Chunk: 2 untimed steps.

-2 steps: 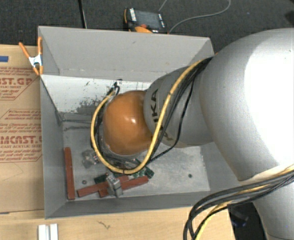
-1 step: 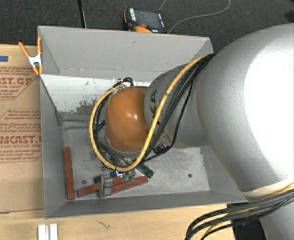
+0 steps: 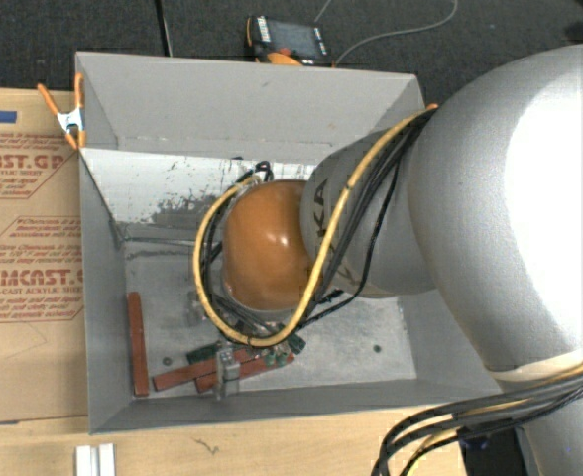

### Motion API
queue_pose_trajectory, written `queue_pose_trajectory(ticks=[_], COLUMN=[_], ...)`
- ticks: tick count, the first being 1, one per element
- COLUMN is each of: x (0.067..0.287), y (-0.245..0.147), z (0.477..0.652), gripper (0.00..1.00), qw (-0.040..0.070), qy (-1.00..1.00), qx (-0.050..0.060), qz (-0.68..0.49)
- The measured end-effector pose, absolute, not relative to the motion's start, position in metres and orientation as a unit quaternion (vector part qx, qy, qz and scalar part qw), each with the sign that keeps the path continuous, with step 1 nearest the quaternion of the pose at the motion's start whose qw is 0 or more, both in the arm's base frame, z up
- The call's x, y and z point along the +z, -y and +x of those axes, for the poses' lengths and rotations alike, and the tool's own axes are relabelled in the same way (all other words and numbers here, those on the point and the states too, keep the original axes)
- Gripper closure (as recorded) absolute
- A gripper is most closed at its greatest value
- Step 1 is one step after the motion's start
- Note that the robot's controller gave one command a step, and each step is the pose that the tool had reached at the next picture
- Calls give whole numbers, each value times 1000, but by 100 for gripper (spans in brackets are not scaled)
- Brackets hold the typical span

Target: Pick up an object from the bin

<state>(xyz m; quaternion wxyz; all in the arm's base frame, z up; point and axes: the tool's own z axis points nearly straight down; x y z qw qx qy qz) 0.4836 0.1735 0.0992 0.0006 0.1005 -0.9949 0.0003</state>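
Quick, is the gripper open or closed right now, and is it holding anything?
Gripper: cannot be told; it is down over a reddish-brown stick by the near wall of the bin.

Grey bin (image 3: 103, 266): three red-brown bars and one small green piece counted.

The first bar (image 3: 136, 343) lies lengthwise against the bin's left wall, reaching toward the front-left corner. The second and third bars lie overlapping along the front edge, partly hidden. The green piece (image 3: 292, 346) sits just beside their right end.
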Motion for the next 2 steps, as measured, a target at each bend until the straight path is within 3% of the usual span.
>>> queue_pose_trajectory(ticks=[1,2], x=[70,72], y=[-157,-200], z=[486,485], gripper=[0,0], qw=[-3,-7], qy=[998,979], qx=[-1,-1], qz=[64,202])
